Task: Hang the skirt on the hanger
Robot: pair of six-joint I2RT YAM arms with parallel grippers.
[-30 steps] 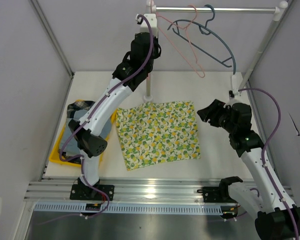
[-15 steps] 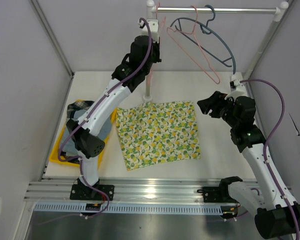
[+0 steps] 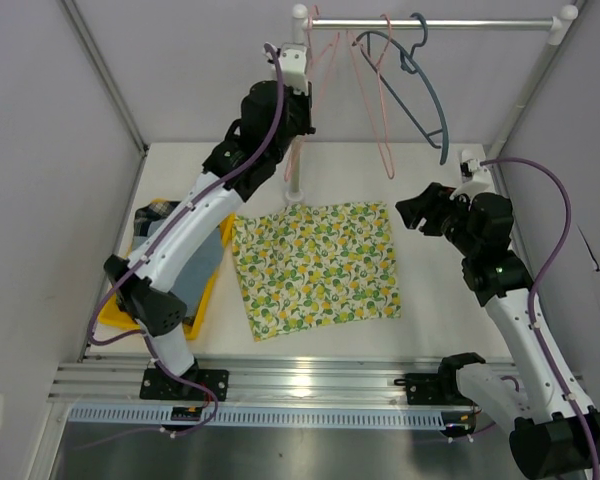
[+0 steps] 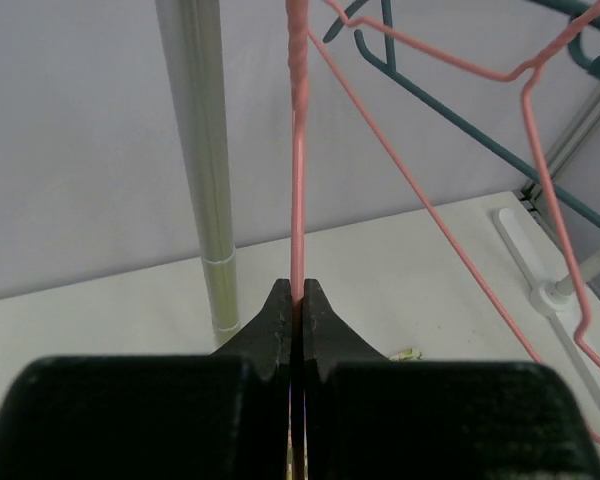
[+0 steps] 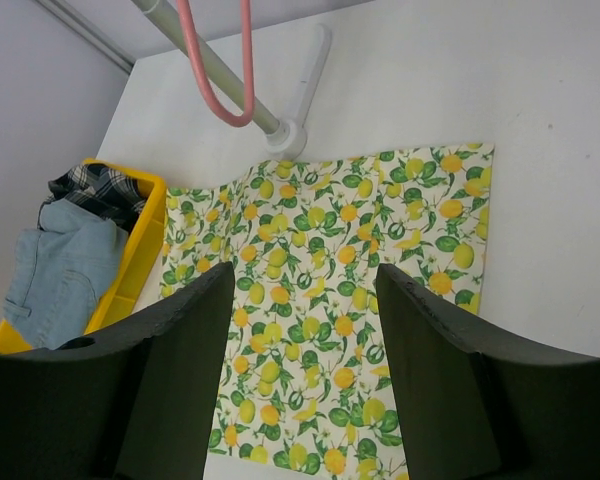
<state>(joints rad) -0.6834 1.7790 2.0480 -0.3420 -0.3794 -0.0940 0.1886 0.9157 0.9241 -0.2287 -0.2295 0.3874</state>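
Observation:
The lemon-print skirt (image 3: 315, 265) lies flat on the table, and it also fills the right wrist view (image 5: 340, 220). My left gripper (image 3: 302, 112) is raised at the clothes rail, shut on the thin wire of a pink hanger (image 4: 298, 200) that runs straight up from its jaws (image 4: 298, 288). A second pink hanger (image 3: 382, 110) hangs to the right on the rail. My right gripper (image 3: 408, 215) hovers open by the skirt's upper right corner, nothing between its fingers (image 5: 305, 275).
A blue-grey hanger (image 3: 432, 100) hangs on the rail (image 3: 460, 21). The rack's pole (image 3: 296, 170) stands behind the skirt on its base (image 5: 288, 135). A yellow tray (image 3: 115, 312) at the left holds a denim shirt (image 5: 60, 270) and a plaid shirt (image 5: 95, 190).
My left arm has shifted sideways and turned at the rail with the pink hanger in its grip, and the hangers have swung. My right gripper has risen slightly toward the skirt's far corner.

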